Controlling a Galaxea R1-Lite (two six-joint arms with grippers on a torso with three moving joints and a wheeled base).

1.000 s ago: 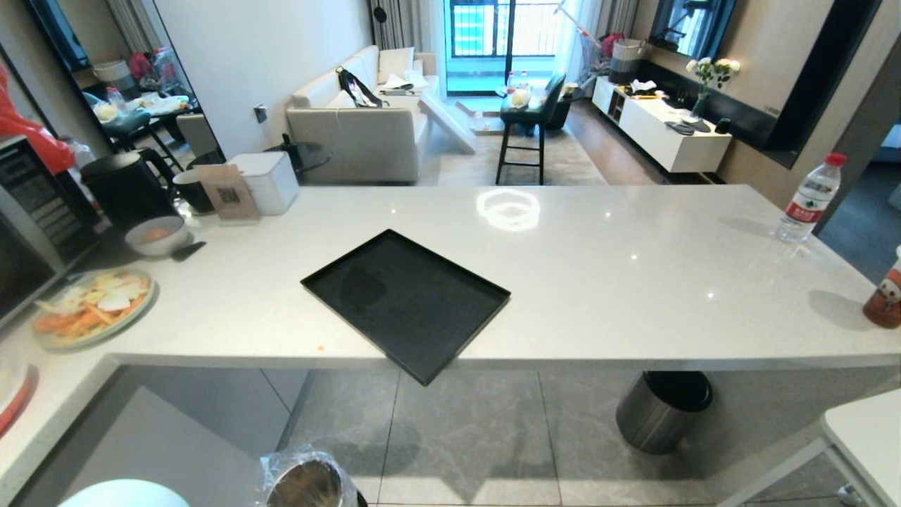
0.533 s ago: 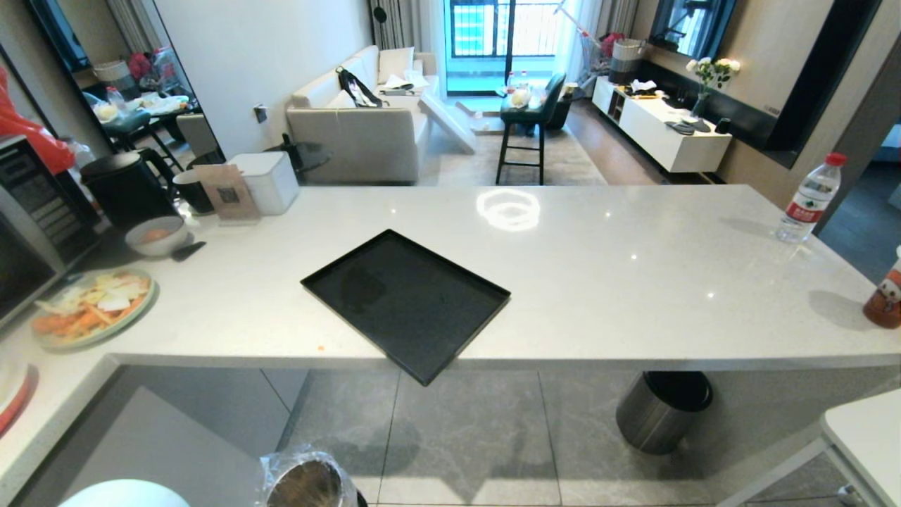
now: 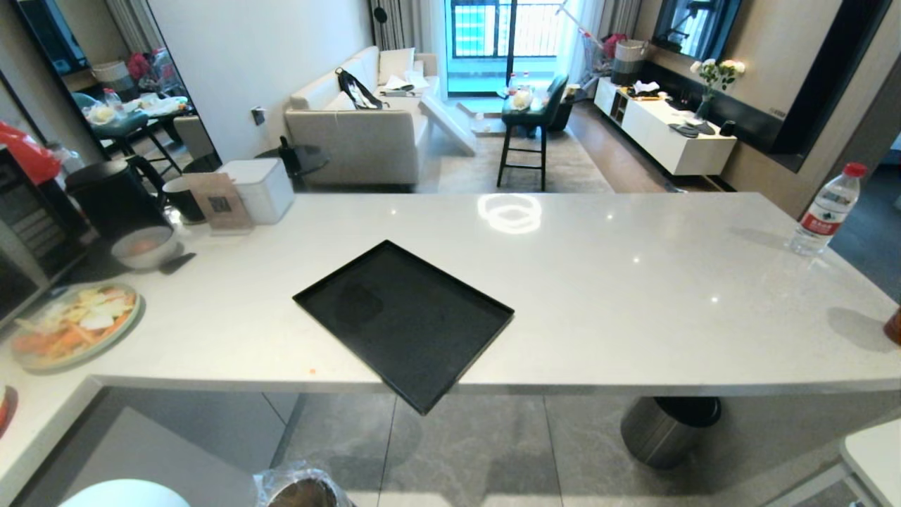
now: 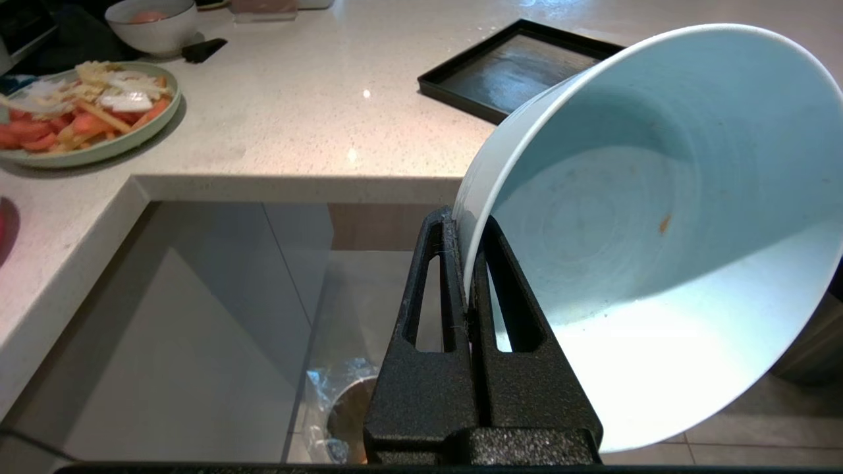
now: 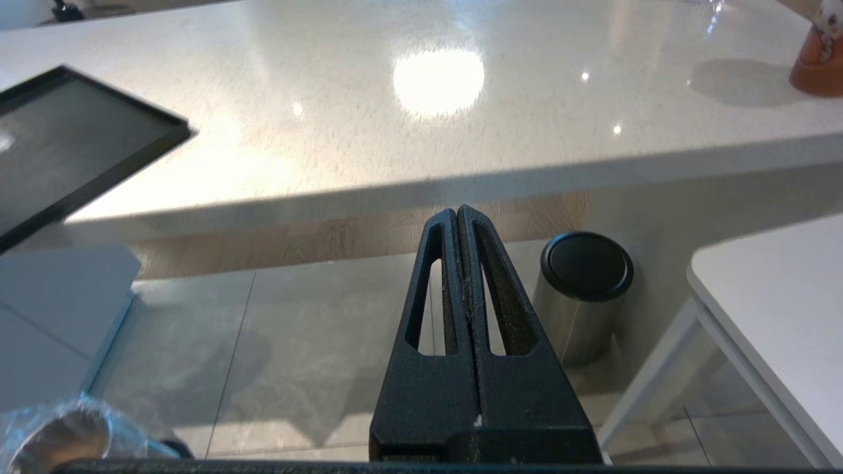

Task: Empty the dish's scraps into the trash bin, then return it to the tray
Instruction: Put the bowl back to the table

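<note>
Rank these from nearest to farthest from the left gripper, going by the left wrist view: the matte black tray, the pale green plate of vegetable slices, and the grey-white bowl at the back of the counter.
From the left gripper, shut on the pale blue-white bowl's rim:
1. Matte black rectangular tray, on the counter just beyond the held bowl.
2. Pale green plate of orange and white slices, off to the side on the counter.
3. Grey-white bowl, behind the plate, farthest back.

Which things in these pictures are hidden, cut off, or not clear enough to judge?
- Trash bin inside: head view's bottom edge cuts it; in the left wrist view the left gripper covers it, so scraps inside cannot be confirmed.
- Dish: only its rim shows at the head view's bottom edge.
- Orange speck in the dish: too small to identify.
- Red-orange object: cut by the right wrist view's edge.
</note>
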